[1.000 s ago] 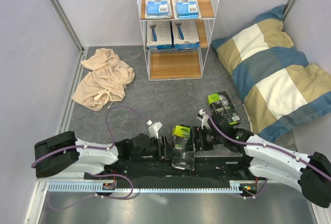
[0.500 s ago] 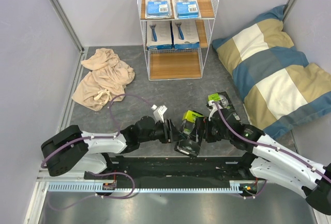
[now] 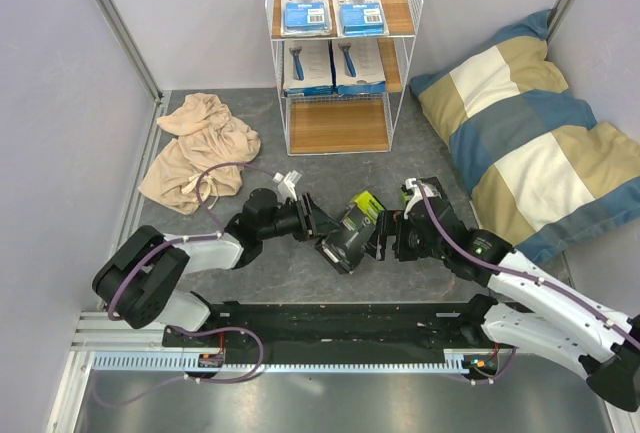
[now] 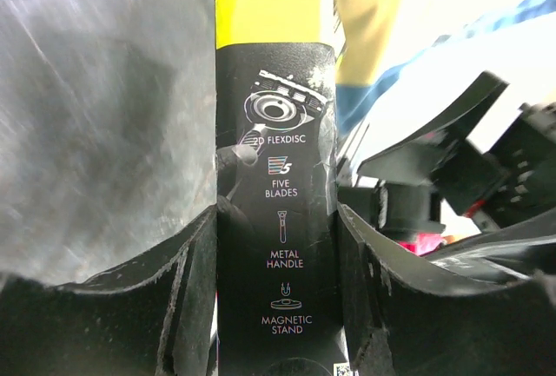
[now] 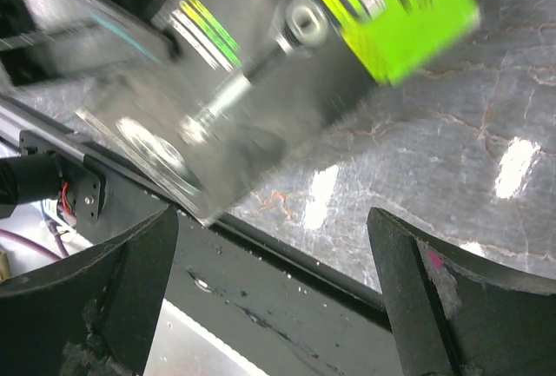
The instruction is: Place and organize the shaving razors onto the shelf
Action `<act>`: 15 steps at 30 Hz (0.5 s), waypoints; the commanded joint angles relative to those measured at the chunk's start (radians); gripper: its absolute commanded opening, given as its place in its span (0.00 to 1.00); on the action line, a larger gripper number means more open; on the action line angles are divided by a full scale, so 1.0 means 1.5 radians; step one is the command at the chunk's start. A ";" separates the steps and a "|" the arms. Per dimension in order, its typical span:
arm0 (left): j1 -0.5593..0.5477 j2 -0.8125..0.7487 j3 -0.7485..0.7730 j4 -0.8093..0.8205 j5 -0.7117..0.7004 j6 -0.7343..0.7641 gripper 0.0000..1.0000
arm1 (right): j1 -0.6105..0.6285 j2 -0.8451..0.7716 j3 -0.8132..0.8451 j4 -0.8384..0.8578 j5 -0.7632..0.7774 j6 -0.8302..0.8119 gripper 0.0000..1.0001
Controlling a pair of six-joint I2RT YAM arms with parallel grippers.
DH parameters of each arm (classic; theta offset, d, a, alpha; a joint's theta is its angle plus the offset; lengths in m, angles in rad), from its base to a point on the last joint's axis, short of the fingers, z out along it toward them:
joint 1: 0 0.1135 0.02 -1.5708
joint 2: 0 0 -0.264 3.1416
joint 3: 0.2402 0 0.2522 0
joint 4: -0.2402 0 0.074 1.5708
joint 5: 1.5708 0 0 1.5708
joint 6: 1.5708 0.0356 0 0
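My left gripper (image 3: 322,231) is shut on a black-and-green razor box (image 3: 352,234) and holds it tilted above the floor; the left wrist view shows the box (image 4: 276,176) clamped between both fingers (image 4: 187,298). My right gripper (image 3: 386,239) is open and empty just right of that box, which fills the top of the right wrist view (image 5: 261,72). A second black-and-green box (image 3: 416,193) lies behind the right arm, mostly hidden. The shelf (image 3: 338,125) holds two white-and-blue blister cards (image 3: 305,6) on top and two white packs (image 3: 308,65) on the middle board.
A beige cloth (image 3: 198,148) lies left of the shelf. A striped pillow (image 3: 530,143) fills the right side. A black rail (image 3: 350,321) runs along the near edge by the arm bases. Grey walls close in on both sides.
My left arm has stretched away from its base, carrying the black-and-green box up the view and tilting it. My right gripper has moved up the view beside it.
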 commanded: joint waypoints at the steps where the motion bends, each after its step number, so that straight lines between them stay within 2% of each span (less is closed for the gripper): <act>1: 0.062 -0.013 0.046 0.117 0.091 -0.008 0.02 | -0.014 0.032 0.042 0.053 0.000 -0.021 0.98; 5: 0.133 -0.021 0.031 0.165 0.123 -0.054 0.02 | -0.036 0.080 0.038 0.122 -0.035 -0.020 0.98; 8: 0.174 -0.030 0.005 0.216 0.134 -0.094 0.02 | -0.051 0.109 0.010 0.221 -0.095 0.011 0.98; 12: 0.219 -0.039 -0.022 0.285 0.137 -0.137 0.02 | -0.064 0.156 -0.035 0.465 -0.203 0.090 0.98; 14: 0.244 -0.040 -0.043 0.321 0.133 -0.167 0.02 | -0.065 0.189 -0.042 0.525 -0.236 0.129 0.98; 15: 0.252 -0.038 -0.047 0.356 0.130 -0.177 0.02 | -0.064 0.200 -0.046 0.597 -0.244 0.139 0.98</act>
